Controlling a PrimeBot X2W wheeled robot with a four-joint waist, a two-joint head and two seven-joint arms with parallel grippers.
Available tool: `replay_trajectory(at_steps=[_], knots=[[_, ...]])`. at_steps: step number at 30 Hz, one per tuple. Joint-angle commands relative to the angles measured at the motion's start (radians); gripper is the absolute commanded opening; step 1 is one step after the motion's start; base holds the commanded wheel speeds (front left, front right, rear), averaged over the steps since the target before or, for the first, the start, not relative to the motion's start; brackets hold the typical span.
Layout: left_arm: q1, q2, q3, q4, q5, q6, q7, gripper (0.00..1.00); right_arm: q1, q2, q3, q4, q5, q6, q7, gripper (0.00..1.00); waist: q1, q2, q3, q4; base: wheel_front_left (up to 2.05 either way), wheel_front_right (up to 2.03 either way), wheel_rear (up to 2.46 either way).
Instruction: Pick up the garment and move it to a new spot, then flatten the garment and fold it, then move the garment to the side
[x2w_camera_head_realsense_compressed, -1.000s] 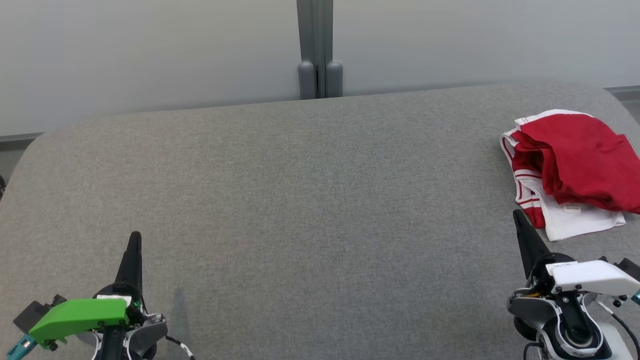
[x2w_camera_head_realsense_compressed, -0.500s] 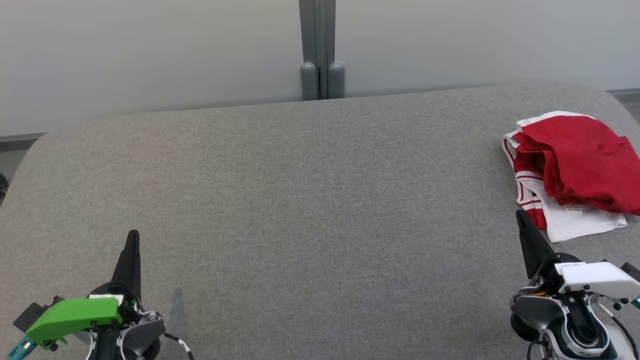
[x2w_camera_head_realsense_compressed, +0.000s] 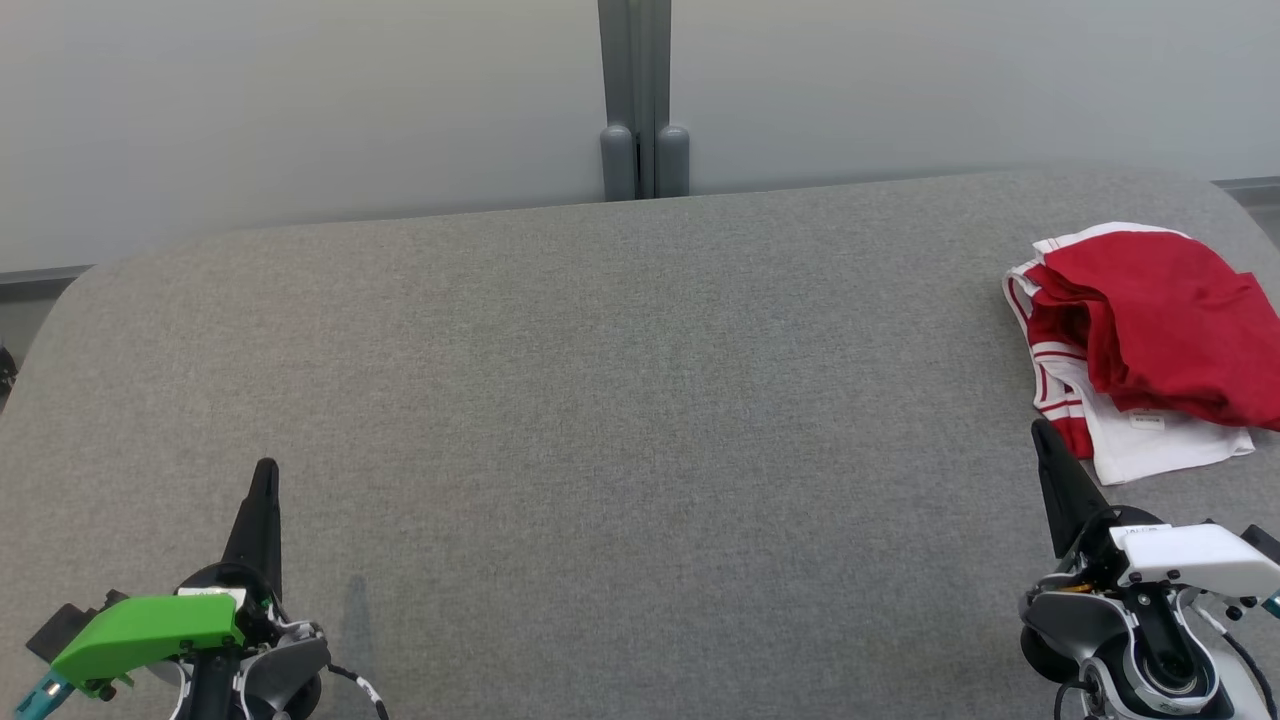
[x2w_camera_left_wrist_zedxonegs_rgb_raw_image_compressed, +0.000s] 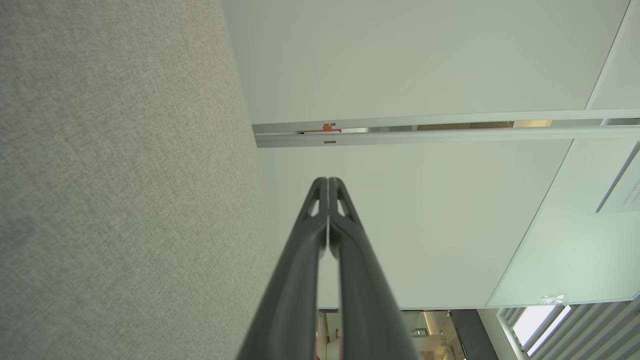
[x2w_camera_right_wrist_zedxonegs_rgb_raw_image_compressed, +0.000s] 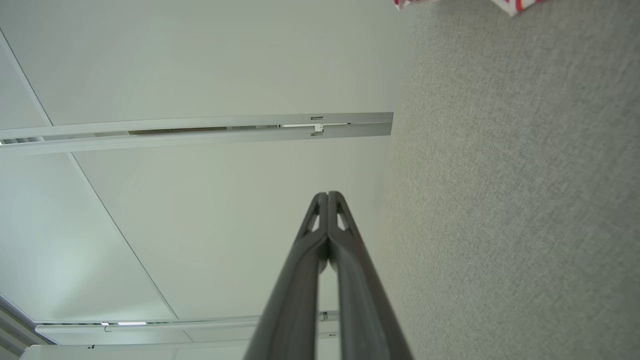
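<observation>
Head view stack of folded garments on grey surface (x2w_camera_head_realsense_compressed: 640, 400), right wrist view its edge, wrist views both jaws together

grey fabric table (x2w_camera_head_realsense_compressed: 620, 350), pale wall panels (x2w_camera_head_realsense_compressed: 300, 110), grey post (x2w_camera_head_realsense_compressed: 632, 90) behind.
</observation>
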Motion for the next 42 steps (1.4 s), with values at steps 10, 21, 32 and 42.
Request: replay_trajectory(at_steps=[10,21,32,42], knots=[[-0.010,0.001,0.007,0.002,0.005,-0.006,0.004,0.00,0.000,0.004,-0.006,0.002,-0.006,0.000,0.006,0.00,0.0000,0.0000,0.000,0.000,0.00,0.00,0.00],[-0.011,0.000,0.008,0.002,0.008,-0.006,0.006,0.00,-0.001,0.006,-0.009,0.002,-0.009,0.000,0.009,0.00,0.0000,0.0000,0.000,0.000,0.00,0.00,0.00],[-0.011,-0.002,0.010,0.002,0.009,-0.006,0.007,0.00,-0.001,0.007,-0.011,0.003,-0.010,0.000,0.010,0.00,0.0000,0.0000,0.000,0.000,0.00,0.00,0.00],[-0.011,-0.003,0.011,0.002,0.010,-0.006,0.007,0.00,-0.002,0.009,-0.013,0.003,-0.011,0.000,0.011,0.00,0.0000,0.0000,0.000,0.000,0.00,0.00,0.00]])
